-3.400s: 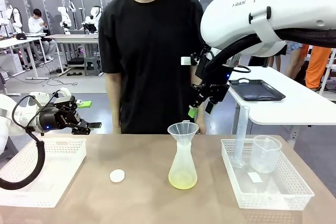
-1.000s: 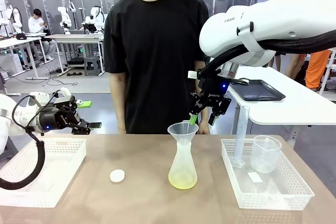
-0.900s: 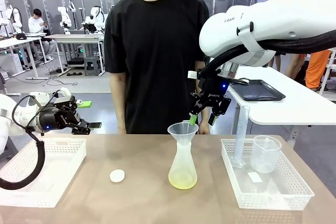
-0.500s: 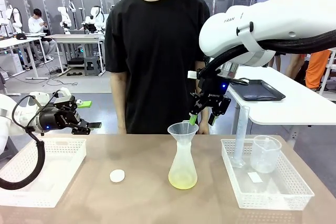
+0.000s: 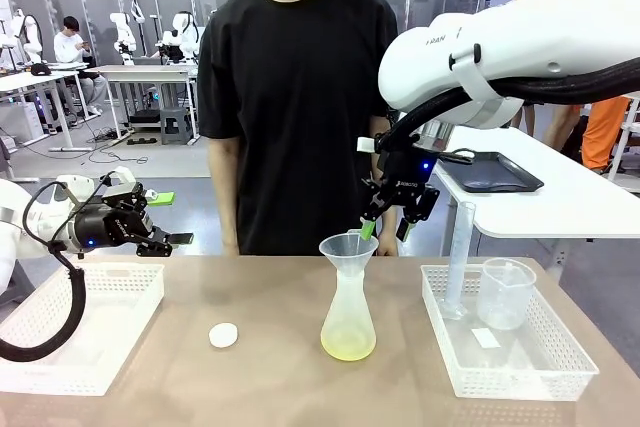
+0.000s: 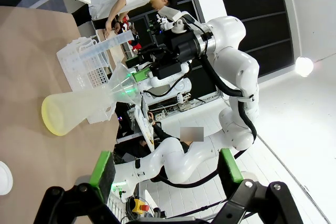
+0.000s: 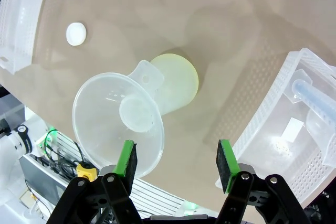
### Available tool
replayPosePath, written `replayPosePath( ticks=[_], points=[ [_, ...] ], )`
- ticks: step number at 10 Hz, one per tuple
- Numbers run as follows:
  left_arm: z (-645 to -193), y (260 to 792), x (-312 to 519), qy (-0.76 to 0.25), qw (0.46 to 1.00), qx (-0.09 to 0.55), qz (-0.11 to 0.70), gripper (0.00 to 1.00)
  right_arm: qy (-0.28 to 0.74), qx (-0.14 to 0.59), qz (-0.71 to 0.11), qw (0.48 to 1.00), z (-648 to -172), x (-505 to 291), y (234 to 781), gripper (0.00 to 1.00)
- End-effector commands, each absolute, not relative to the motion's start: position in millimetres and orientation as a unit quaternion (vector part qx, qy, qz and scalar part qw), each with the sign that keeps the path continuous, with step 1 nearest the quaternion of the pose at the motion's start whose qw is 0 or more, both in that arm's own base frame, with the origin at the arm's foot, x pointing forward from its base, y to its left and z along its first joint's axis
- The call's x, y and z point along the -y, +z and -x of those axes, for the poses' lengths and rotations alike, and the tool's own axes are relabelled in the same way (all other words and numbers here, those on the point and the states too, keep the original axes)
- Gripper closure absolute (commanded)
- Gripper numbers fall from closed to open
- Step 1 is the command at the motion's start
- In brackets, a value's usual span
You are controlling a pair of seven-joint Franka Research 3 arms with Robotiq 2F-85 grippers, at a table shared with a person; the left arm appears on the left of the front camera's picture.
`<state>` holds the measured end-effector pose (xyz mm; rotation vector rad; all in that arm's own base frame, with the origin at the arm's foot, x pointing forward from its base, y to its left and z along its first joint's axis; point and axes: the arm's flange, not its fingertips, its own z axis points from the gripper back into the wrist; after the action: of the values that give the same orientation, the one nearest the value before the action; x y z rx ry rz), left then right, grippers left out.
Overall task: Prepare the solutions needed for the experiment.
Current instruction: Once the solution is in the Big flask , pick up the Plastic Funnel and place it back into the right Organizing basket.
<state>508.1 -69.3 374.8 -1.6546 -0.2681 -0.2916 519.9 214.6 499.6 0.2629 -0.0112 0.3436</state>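
The solutions [image 5: 348, 349] are a shallow pale yellow layer in the bottom of a clear conical flask [image 5: 348, 312] at mid-table. A clear funnel [image 5: 348, 246] sits in its neck. My right gripper [image 5: 385, 233] hangs open and empty just above and behind the funnel's rim. From the right wrist, the funnel [image 7: 118, 124] lies just ahead of the left pad, with the yellow layer [image 7: 178, 80] beyond it. My left gripper [image 5: 172, 219] is open and empty above the left tray. In its view the flask [image 6: 79, 114] stands far off.
A small white cap [image 5: 223, 335] lies on the table left of the flask. A white tray [image 5: 560, 362] at the right holds a measuring cylinder [image 5: 458, 257] and a beaker [image 5: 503, 292]. Another white tray [image 5: 80, 322] sits at the left. A person [image 5: 300, 97] stands at the far edge.
Since the earliest frame my right gripper has come down and turned over the funnel. Over the last second only my right arm has moved, slightly.
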Motion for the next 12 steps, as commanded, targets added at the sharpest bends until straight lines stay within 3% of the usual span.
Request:
replayPosePath(
  ticks=[1,5,12],
  points=[
    [-509,375,69,-0.138,0.652,0.122,0.735,0.00,0.147,-0.011,-0.124,0.981,-529,-225,494,0.23],
    [-509,375,69,-0.138,0.652,0.122,0.735,0.00,0.139,-0.035,-0.140,0.980,-536,-232,484,0.23],
    [-509,375,69,-0.138,0.652,0.122,0.735,0.00,0.122,-0.049,-0.145,0.981,-538,-237,477,0.90]
  ],
)
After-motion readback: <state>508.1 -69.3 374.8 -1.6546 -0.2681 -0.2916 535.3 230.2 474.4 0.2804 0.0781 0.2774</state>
